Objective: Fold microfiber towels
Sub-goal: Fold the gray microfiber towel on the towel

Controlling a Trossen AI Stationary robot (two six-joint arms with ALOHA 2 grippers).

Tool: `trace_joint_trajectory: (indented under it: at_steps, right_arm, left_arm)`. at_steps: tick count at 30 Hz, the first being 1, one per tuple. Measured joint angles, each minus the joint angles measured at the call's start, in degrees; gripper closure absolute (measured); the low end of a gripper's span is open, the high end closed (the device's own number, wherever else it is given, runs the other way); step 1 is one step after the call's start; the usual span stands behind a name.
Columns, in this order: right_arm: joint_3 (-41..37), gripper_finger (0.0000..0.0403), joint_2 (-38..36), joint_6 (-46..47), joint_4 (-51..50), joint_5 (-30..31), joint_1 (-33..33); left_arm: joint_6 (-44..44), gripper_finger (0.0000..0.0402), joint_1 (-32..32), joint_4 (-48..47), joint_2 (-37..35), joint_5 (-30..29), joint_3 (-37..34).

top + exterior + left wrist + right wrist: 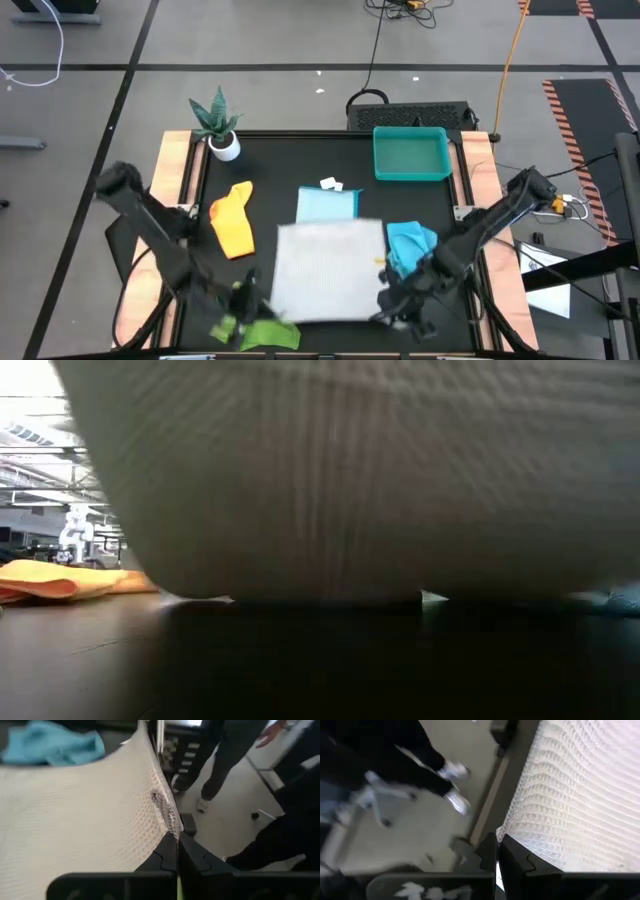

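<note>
I hold the white-grey waffle-weave microfiber towel (330, 270) by its near corners — my left gripper (176, 851) pinched on one, my right gripper (497, 851) on the other — stretched over the dark table (290, 165), lifted.

The high view looks down at an angle on the table (300, 150). The low view, at tabletop height, is nearly filled by the white-grey towel (350, 480), which both close wrist views share.
</note>
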Motion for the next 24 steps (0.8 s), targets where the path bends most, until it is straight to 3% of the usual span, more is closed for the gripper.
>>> trace_joint_trajectory:
  at_steps: [4,7,11,16,20,24]
  right_arm:
    - [-14.13,0.0403,0.25,12.11,21.36,2.61,2.47]
    - [-19.52,0.0403,-0.21,17.13,27.84,3.57,2.78]
    - [-20.01,0.0403,-0.44,15.77,27.69,2.19,0.15]
    - [-19.70,0.0403,-2.39,9.78,23.37,-3.38,-7.68]
    - [-19.70,0.0403,-5.36,3.38,15.46,-6.55,-15.98]
    - [-19.66,0.0403,-7.10,-3.14,8.13,-9.05,-23.83]
  left_arm:
    - [-9.74,0.0401,-3.22,3.48,10.03,-3.69,-0.06]
    - [-14.26,0.0401,-4.29,4.89,13.89,-6.99,-0.13]
    - [-18.68,0.0401,-4.80,-0.46,13.63,-12.57,-0.13]
    - [-25.06,0.0401,-3.78,-16.21,8.39,-17.38,-0.02]
    - [-29.64,0.0401,0.06,-28.33,6.11,-17.67,-0.04]
    - [-29.05,0.0401,6.15,-31.19,6.11,-13.51,-0.72]
